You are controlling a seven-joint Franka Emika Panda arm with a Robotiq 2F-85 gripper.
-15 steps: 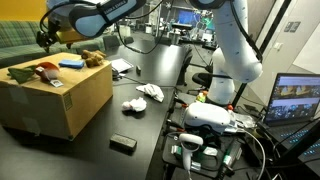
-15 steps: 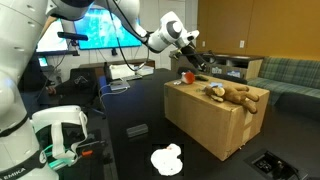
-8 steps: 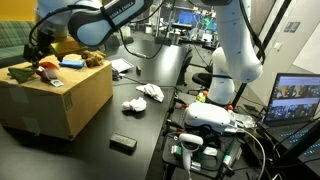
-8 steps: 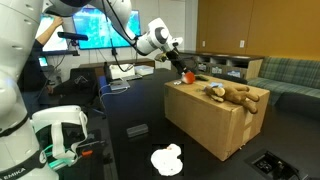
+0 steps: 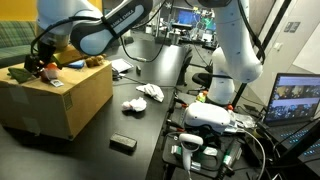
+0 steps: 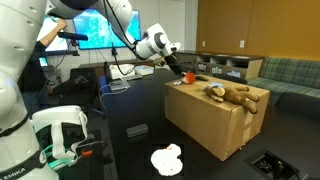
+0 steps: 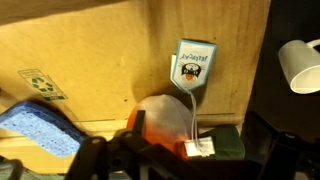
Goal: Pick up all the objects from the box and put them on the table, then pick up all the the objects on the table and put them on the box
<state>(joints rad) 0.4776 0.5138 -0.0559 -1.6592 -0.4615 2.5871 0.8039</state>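
Gripper (image 5: 38,64) has swung along the box (image 5: 55,105) and dropped since a second ago; now low over its far end. Wrist view: jaws apart, straddling an orange-white toy (image 7: 170,120), with a blue sponge (image 7: 35,128) beside it. Brown plush (image 6: 235,96) is also on the box. Box sits near a desk (image 5: 135,120) corner. White cloth (image 5: 148,95) mid-desk, black block (image 5: 123,143) by the near edge.

gripper (image 5: 38,64) at box (image 5: 72,100) top | white cloth (image 5: 150,93), black block (image 5: 123,143) on table (image 5: 140,122)
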